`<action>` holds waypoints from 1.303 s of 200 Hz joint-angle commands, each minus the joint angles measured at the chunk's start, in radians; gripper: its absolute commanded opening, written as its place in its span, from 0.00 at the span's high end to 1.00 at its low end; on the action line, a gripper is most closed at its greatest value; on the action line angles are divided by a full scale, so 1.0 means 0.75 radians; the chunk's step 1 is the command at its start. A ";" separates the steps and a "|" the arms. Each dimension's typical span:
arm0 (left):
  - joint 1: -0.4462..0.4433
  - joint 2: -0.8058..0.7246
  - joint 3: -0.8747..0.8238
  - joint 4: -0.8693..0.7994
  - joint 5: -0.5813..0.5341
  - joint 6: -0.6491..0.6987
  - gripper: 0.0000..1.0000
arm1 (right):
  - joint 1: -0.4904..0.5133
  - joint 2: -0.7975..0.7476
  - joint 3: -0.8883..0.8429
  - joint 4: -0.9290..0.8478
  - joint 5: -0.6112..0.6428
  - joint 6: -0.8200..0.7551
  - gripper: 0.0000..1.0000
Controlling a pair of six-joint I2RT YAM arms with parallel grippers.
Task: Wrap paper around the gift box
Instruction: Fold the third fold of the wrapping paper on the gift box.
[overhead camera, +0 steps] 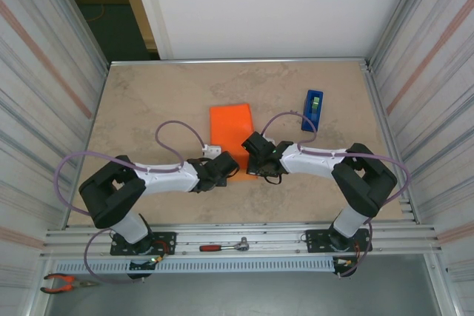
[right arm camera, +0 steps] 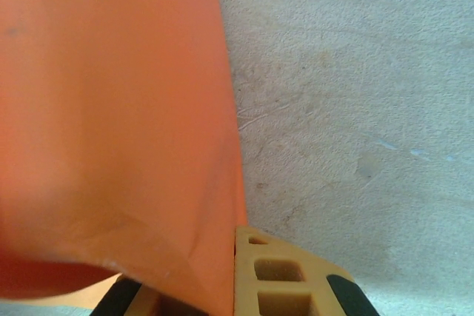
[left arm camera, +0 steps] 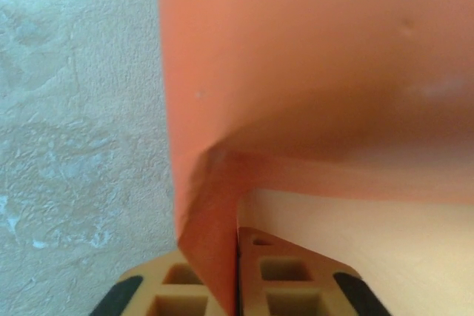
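Note:
The bright orange paper (overhead camera: 230, 133) lies on the table in the middle, its near edge lifted between the two arms. My left gripper (overhead camera: 221, 172) holds that edge at its left corner. In the left wrist view, the left gripper (left arm camera: 236, 275) is shut on a fold of the paper (left arm camera: 296, 57), which arches over the pale pink gift box (left arm camera: 378, 238). My right gripper (overhead camera: 255, 158) holds the edge's right corner. Seen from the right wrist, the right gripper (right arm camera: 234, 275) is shut on the paper (right arm camera: 111, 109), which drapes over its left finger.
A blue tape dispenser (overhead camera: 312, 109) stands upright to the right of the paper. On the near rail lies a red-handled tool (overhead camera: 224, 246), and orange pliers (overhead camera: 64, 282) lie in front of the rail. Metal walls close in both sides of the table (overhead camera: 148, 101).

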 commanded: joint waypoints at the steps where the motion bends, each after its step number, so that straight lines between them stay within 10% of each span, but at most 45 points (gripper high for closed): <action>1: -0.012 0.005 0.018 -0.027 0.036 0.013 1.00 | -0.002 -0.043 -0.011 -0.043 0.043 0.025 1.00; 25: -0.021 -0.026 0.020 -0.023 0.037 0.011 1.00 | -0.022 -0.048 -0.007 -0.056 0.040 0.013 1.00; 56: -0.023 -0.127 0.009 -0.055 0.030 0.016 0.66 | -0.037 -0.068 -0.006 -0.078 0.041 -0.006 1.00; 121: 0.063 -0.367 0.025 -0.067 0.118 0.272 0.48 | -0.092 -0.103 -0.017 -0.100 0.010 -0.064 1.00; 179: 0.149 -0.269 0.208 -0.052 0.267 0.710 0.37 | -0.109 -0.392 -0.117 -0.202 -0.010 -0.053 0.39; 260: 0.077 -0.101 0.337 -0.037 0.167 1.138 0.35 | -0.449 -0.670 -0.316 -0.147 -0.277 -0.129 0.31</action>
